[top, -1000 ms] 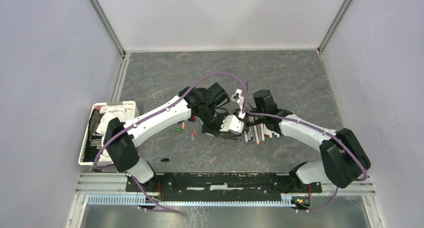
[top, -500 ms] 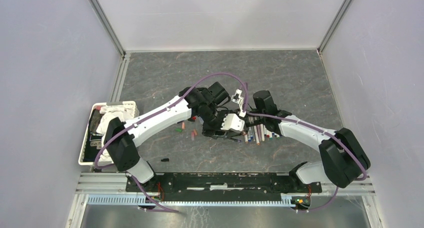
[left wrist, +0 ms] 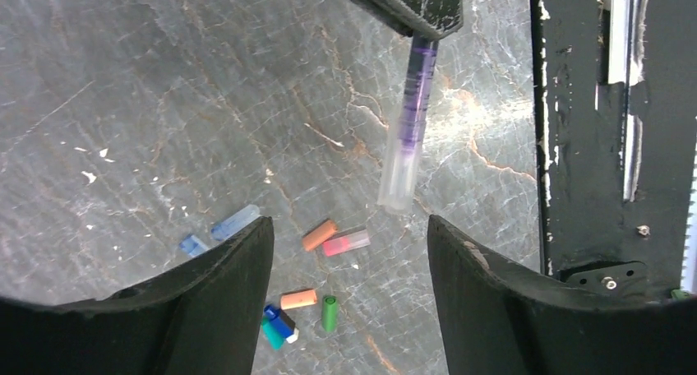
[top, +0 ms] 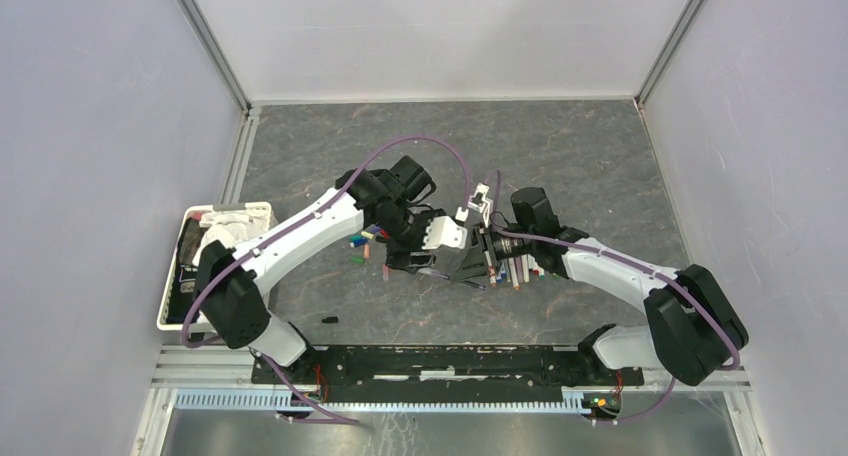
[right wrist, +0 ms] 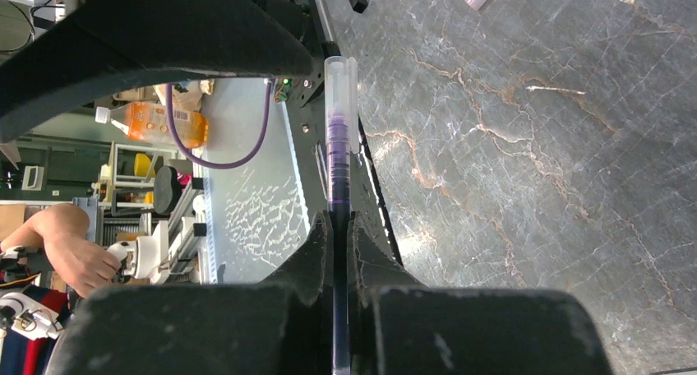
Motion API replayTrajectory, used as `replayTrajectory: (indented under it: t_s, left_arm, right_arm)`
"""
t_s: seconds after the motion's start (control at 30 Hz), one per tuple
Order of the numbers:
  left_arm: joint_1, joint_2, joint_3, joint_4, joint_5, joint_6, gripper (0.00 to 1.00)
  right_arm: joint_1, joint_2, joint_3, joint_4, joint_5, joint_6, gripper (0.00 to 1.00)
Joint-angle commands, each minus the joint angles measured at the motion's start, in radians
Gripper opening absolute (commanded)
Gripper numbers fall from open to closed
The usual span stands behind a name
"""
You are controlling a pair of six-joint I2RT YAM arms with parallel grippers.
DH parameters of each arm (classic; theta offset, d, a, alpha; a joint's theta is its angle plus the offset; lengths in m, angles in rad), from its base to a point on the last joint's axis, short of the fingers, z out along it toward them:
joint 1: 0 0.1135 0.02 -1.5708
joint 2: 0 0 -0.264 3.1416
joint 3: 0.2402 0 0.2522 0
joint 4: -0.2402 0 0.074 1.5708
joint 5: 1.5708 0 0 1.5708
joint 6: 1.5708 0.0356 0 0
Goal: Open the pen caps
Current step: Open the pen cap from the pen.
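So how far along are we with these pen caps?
Done: several loose caps lie on the table. In hand: the right end effector clamps a purple pen, clear cap seemingly on; left end effector open. Left: that cap, maybe the piled pens.

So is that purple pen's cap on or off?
On: a clear cap covers the free end of the purple pen. The right gripper clamps the barrel; the left gripper is open, not touching it.

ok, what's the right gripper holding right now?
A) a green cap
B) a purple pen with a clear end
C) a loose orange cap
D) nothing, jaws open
B: the right wrist view shows the right gripper shut on the purple pen, with its clear end sticking out ahead.
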Motion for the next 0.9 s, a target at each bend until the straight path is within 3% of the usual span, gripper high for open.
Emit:
replayTrajectory:
  t_s: [0.0, 0.2, 0.3, 0.5, 0.53, 0.57, 0.67, 0.77, 0.87]
  left_arm:
    - [-0.011, 0.03, 0.002, 0.01, 0.079, 0.022, 0.72]
    - [-0.031, 0.047, -0.001, 0.044, 0.105, 0.005, 0.61]
    - [-0.033, 0.053, -0.011, 0.057, 0.105, 0.012, 0.51]
    - [-0.033, 0.053, -0.043, 0.058, 0.081, 0.037, 0.08]
    - [-0.033, 0.049, -0.042, 0.058, 0.08, 0.038, 0.03]
    - [-0.033, 0.044, -0.041, 0.059, 0.082, 0.038, 0.02]
    - [-0.035, 0.032, -0.029, 0.057, 0.081, 0.046, 0.02]
    - [-0.036, 0.031, -0.016, 0.045, 0.073, 0.057, 0.02]
    - [-0.036, 0.031, -0.017, 0.043, 0.054, 0.066, 0.02]
  right_arm:
    - [-0.003, -0.04, -0.001, 0.079, 0.006, 0.036, 0.0]
    - [-0.005, -0.029, 0.01, 0.114, 0.014, 0.068, 0.0]
    - [-0.005, -0.02, 0.011, 0.13, 0.014, 0.078, 0.0]
    - [-0.005, -0.023, 0.001, 0.162, 0.033, 0.101, 0.0]
    - [-0.002, -0.018, 0.0, 0.164, 0.044, 0.109, 0.11]
    - [-0.001, -0.01, -0.001, 0.174, 0.048, 0.12, 0.24]
    - [0.024, 0.035, 0.004, 0.215, 0.035, 0.148, 0.38]
    - [0.053, 0.082, 0.028, 0.219, 0.017, 0.144, 0.42]
    - [0.07, 0.108, 0.05, 0.215, 0.009, 0.142, 0.37]
